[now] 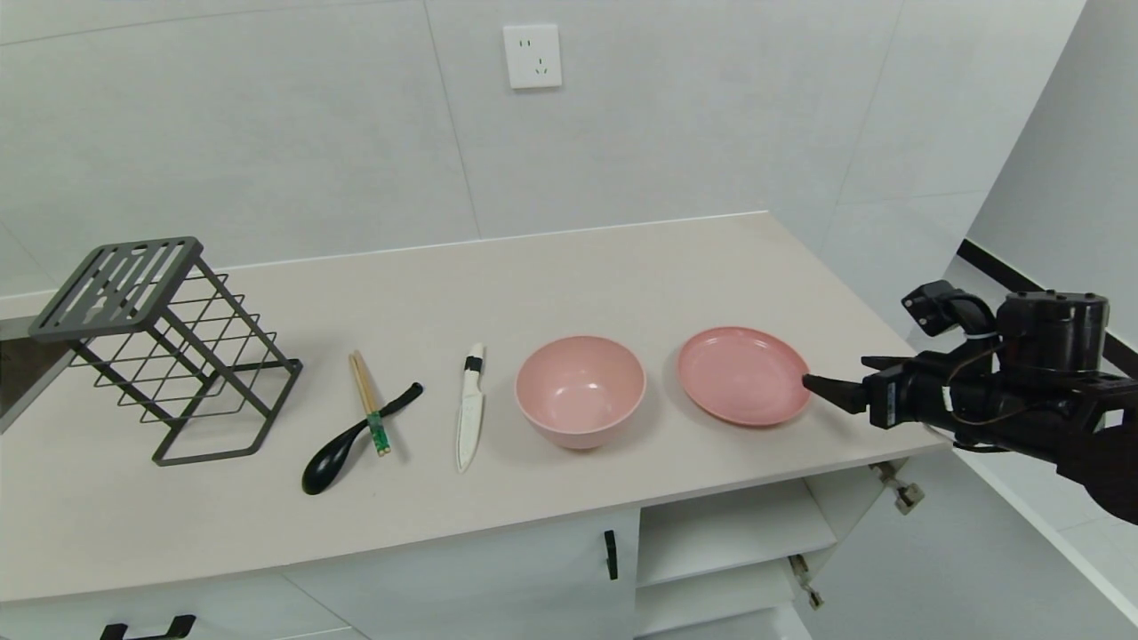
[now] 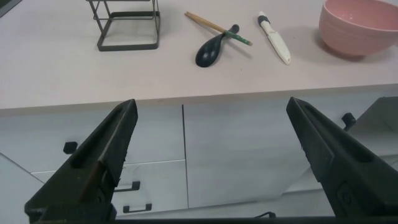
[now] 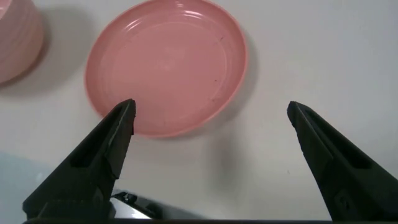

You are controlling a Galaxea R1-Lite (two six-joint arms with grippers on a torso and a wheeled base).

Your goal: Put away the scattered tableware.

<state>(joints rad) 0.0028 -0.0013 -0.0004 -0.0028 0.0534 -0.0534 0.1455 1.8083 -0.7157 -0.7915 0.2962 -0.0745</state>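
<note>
Right claw (image 3: pixel 210 109) spread, seemingly at pink plate (image 3: pixel 168 68) rim; left claw (image 2: pixel 211 106) spread.

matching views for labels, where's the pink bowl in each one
Head view: pink bowl mid-counter, between knife and plate.
Left wrist view: beside the knife, cut by the frame's edge.
Right wrist view: beside the plate, cut off at a corner.
Shared landmark: the pale counter.
</note>
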